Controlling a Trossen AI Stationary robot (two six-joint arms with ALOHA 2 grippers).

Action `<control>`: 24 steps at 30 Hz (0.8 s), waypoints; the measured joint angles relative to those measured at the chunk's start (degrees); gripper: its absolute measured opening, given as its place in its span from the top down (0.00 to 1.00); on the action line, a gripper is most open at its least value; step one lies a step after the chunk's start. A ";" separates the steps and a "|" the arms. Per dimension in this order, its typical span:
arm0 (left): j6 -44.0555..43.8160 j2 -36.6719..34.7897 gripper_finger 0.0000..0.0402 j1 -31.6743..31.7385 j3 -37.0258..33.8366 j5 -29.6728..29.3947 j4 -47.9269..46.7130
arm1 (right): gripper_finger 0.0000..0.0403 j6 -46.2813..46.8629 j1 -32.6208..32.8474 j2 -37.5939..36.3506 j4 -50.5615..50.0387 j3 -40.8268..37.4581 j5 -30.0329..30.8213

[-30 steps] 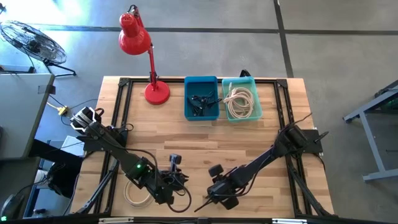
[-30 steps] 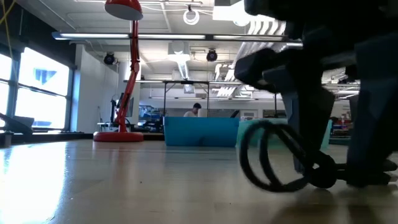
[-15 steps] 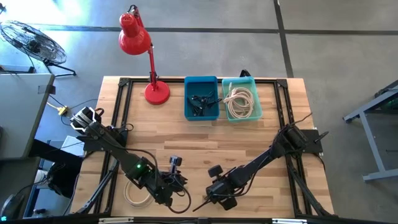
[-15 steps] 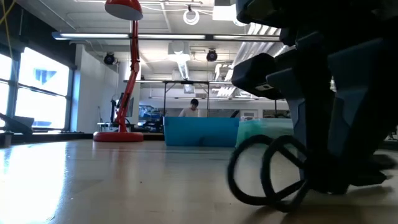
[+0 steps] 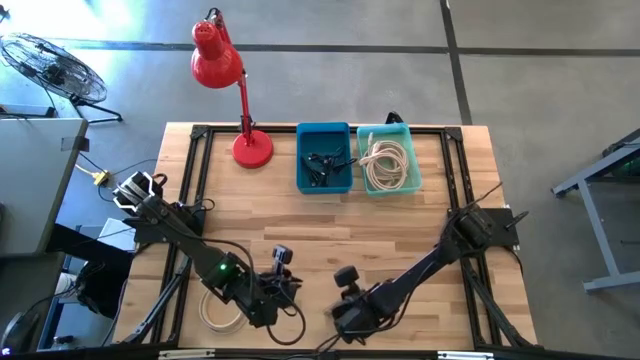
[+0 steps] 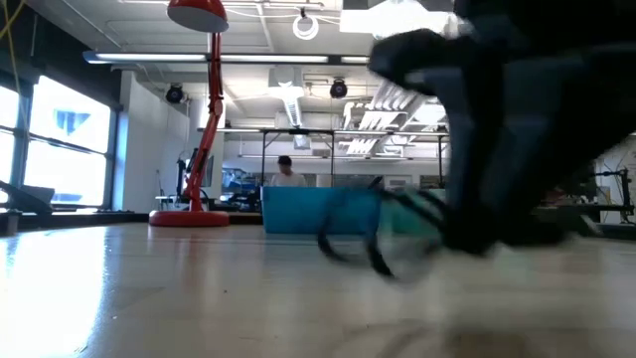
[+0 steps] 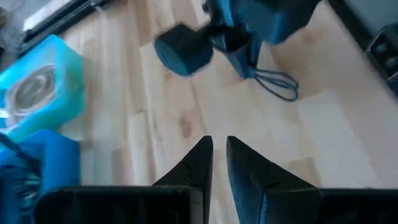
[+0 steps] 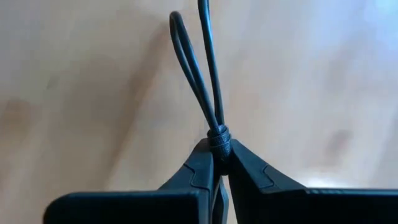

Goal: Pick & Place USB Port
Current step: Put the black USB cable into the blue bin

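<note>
My right gripper (image 8: 219,163) is clamped on the black cable (image 8: 208,93) at its tie, loops sticking out ahead of my jaws. My left gripper (image 7: 219,151) hangs well above the table (image 5: 300,230), jaws nearly closed, empty.

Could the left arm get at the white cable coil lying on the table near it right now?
Probably yes. The white cable coil lies right beside the left gripper at the table's front, with only bare wood showing around it; the right gripper is busy clamping a black cable.
</note>
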 joint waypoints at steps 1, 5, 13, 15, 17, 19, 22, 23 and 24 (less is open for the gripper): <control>0.66 0.00 0.89 0.01 0.00 -0.59 -0.36 | 0.95 -0.01 0.32 -0.06 -1.47 1.21 1.85; 3.23 0.00 0.89 0.86 -0.02 -1.34 -1.04 | 0.95 0.30 1.61 -0.29 -6.52 5.41 7.38; 9.41 0.61 0.89 1.90 -0.04 8.97 5.47 | 0.95 4.34 5.68 -0.34 -15.14 13.80 12.48; 12.51 0.86 0.89 1.84 -0.11 10.01 8.05 | 0.95 5.29 7.21 -0.42 -16.30 15.90 12.86; 14.35 1.65 0.89 1.81 0.02 10.11 10.74 | 0.95 6.96 8.84 -0.47 -17.19 17.99 11.74; 14.48 2.06 0.89 1.86 -0.16 8.94 10.25 | 0.95 8.92 10.44 -0.48 -17.70 19.70 11.69; 15.48 3.62 0.89 2.62 0.04 9.12 12.58 | 0.95 11.28 13.11 -0.53 -18.91 22.08 12.52; 17.34 4.09 0.89 2.62 -0.07 9.58 12.97 | 0.95 12.19 13.99 -0.53 -19.16 22.77 13.00; 19.45 4.93 0.89 2.70 -0.13 11.21 14.73 | 0.95 13.16 14.79 -0.55 -19.21 23.35 13.37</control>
